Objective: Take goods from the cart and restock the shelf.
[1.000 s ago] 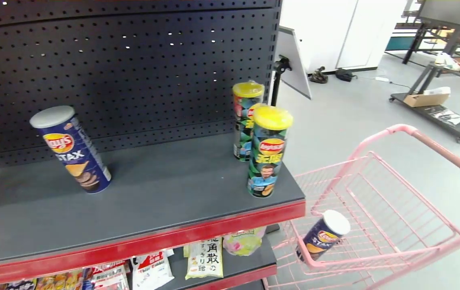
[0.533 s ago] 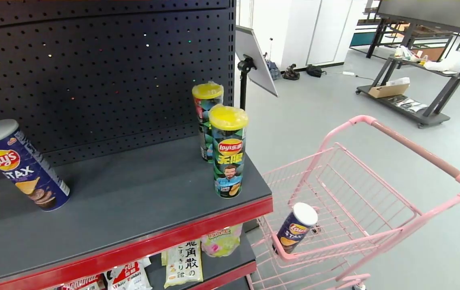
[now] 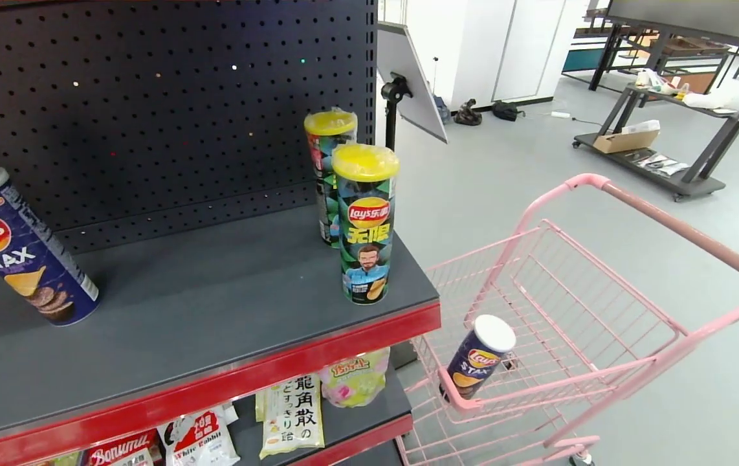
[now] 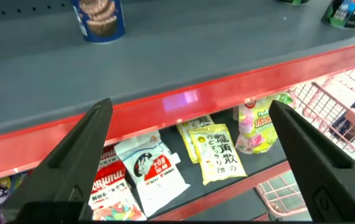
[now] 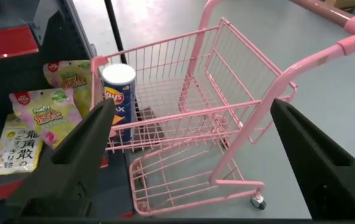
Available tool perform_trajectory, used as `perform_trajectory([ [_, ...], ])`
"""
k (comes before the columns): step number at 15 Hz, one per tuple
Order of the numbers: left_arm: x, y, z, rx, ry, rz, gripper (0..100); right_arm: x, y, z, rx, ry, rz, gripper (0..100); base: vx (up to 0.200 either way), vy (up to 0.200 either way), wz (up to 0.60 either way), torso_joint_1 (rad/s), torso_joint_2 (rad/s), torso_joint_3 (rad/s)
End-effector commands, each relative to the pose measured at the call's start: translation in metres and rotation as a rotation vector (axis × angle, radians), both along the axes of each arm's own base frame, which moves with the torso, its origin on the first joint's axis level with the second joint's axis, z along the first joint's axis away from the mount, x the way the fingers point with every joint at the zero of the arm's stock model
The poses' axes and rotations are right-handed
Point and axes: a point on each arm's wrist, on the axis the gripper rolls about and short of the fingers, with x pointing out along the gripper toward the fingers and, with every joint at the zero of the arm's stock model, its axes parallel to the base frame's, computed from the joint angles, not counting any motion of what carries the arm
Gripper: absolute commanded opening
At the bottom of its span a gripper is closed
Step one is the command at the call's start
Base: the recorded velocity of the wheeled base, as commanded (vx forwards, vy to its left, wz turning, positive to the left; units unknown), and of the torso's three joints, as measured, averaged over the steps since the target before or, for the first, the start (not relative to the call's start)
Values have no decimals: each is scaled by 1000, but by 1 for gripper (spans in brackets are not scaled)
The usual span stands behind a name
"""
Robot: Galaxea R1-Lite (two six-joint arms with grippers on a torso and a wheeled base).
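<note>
A blue chips can (image 3: pixel 478 359) with a white lid leans upright in the front corner of the pink cart (image 3: pixel 667 223), right of the shelf. The grey shelf board (image 3: pixel 214 310) with a red front edge carries another blue can (image 3: pixel 17 249) at the left and two yellow-lidded green cans (image 3: pixel 366 223) (image 3: pixel 325 168) at its right end. My left gripper (image 4: pixel 191 106) is open in front of the red edge, below the shelf's blue can (image 4: pixel 99 15). My right gripper (image 5: pixel 193 102) is open above the cart (image 5: pixel 252 118), apart from the cart's blue can (image 5: pixel 119 99).
Snack bags (image 3: pixel 292 414) lie on the lower shelf, also seen as bags (image 4: pixel 217 152) and bags (image 5: pixel 53 109). A sign board on a stand (image 3: pixel 408 84) rises behind the shelf's end. Low metal racks (image 3: pixel 667 162) stand far right. Bare floor lies around the cart.
The whole head picture has shifted leftward, so the camera has moved. The cans and the cart keep their places relative to each other.
</note>
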Motion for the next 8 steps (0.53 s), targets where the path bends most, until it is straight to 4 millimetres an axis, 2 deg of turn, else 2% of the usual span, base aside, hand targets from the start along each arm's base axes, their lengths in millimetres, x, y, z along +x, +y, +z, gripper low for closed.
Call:
perform_trajectory([
  [1, 0, 0, 0, 0, 0, 1, 100, 0, 0, 0, 0, 0, 1, 100, 0, 0, 0, -129, 349, 207],
  [8, 0, 0, 0, 0, 0, 0, 100, 0, 0, 0, 0, 0, 1, 100, 0, 0, 0, -135, 376, 233],
])
